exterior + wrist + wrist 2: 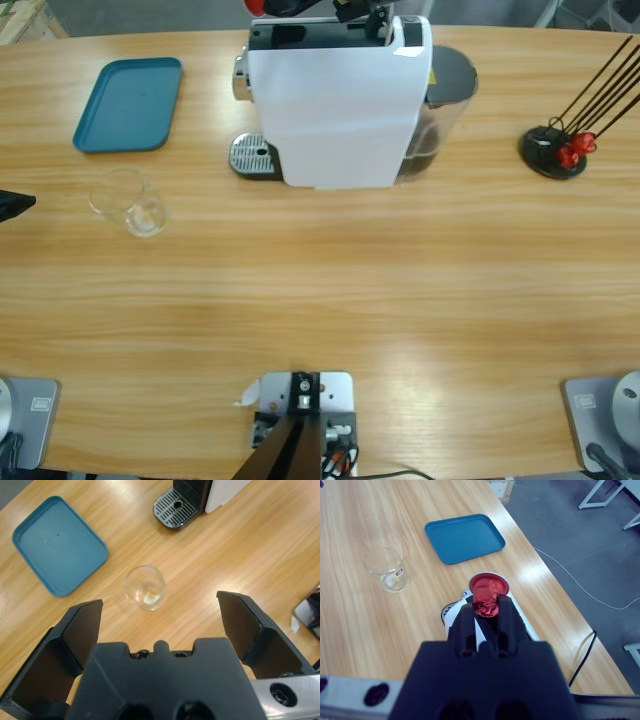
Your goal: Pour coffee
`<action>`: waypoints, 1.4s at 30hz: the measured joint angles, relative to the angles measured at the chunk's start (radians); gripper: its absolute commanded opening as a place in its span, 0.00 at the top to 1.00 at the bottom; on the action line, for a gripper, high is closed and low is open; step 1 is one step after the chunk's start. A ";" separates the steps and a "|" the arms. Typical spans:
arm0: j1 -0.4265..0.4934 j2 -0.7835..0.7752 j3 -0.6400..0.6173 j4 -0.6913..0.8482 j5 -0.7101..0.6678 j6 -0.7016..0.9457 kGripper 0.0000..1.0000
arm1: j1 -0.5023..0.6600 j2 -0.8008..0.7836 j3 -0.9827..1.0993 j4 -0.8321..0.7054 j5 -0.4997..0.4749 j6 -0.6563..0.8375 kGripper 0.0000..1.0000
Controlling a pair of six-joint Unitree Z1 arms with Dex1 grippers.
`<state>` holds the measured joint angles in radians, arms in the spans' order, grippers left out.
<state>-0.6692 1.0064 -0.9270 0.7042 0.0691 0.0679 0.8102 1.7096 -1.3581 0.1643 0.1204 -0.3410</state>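
Holding a red capsule (486, 607) pinched in its jaws, the right gripper (487, 611) hung over the coffee machine (335, 105) at table's 12 o'clock | left gripper (159, 625) spread wide, hovering above the empty glass (128, 201) at 9 o'clock | no coffee visible yet | risk: a misaligned capsule could jam or drop; glass wasn't on the drip tray (251, 155)

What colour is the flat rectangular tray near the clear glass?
Teal blue, plain, no pattern. The flat rectangular tray shows best in the left wrist view.
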 measured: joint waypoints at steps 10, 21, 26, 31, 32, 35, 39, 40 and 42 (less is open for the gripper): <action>0.000 0.000 0.007 0.000 -0.002 0.000 0.00 | 0.001 0.000 -0.005 0.028 -0.058 0.011 1.00; 0.000 0.000 0.011 0.000 -0.003 0.000 0.00 | 0.011 0.000 -0.011 0.061 -0.007 0.011 1.00; 0.000 0.000 0.014 0.000 -0.004 0.000 0.00 | 0.011 0.000 -0.011 0.061 0.075 0.056 1.00; -0.009 0.000 0.014 0.000 -0.005 0.000 0.00 | 0.029 -0.009 -0.011 0.088 0.086 0.186 1.00; -0.012 0.000 0.014 0.000 -0.005 0.000 0.00 | 0.038 -0.014 -0.011 0.099 0.086 0.204 1.00; -0.016 -0.007 0.014 0.000 -0.005 0.000 0.00 | 0.083 -0.058 -0.010 0.129 0.084 0.244 1.00; -0.017 -0.023 0.014 0.000 -0.006 0.000 0.00 | 0.134 -0.118 -0.009 0.162 0.060 0.308 1.00; -0.017 -0.026 0.014 0.000 -0.006 0.000 0.00 | 0.138 -0.127 -0.009 0.166 0.061 0.323 1.00; -0.017 -0.031 0.014 0.000 -0.007 0.000 0.00 | 0.140 -0.139 -0.009 0.164 0.100 0.335 1.00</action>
<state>-0.6865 0.9753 -0.9127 0.7046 0.0618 0.0679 0.9507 1.5710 -1.3673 0.3279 0.2205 -0.0063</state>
